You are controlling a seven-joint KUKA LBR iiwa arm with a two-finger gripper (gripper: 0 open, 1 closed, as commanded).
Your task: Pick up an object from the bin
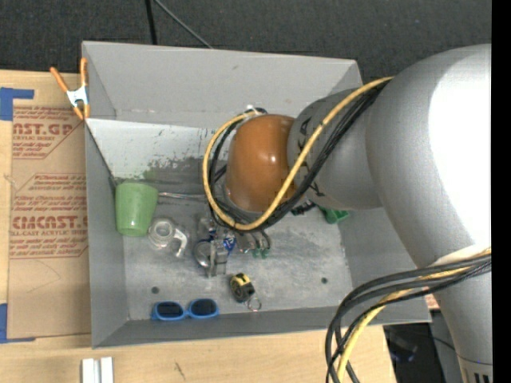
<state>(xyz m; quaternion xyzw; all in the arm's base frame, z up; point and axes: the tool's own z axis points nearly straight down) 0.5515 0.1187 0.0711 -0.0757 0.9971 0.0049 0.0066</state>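
Three small things ring the gripper (211, 254), low at mid-floor of the bin (100, 238): clear cup (164, 234) just view-left, blue-green bit (239, 246) just view-right, yellow-black tape measure (239, 286) nearby. Can't tell if claw's apart or together, nor which item it's on. Prob. best: close gently, lift straight up.

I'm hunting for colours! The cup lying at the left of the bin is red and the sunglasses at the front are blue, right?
Not quite: the camera view shows the cup at the left of the bin is green, not red. The sunglasses at the front are blue.
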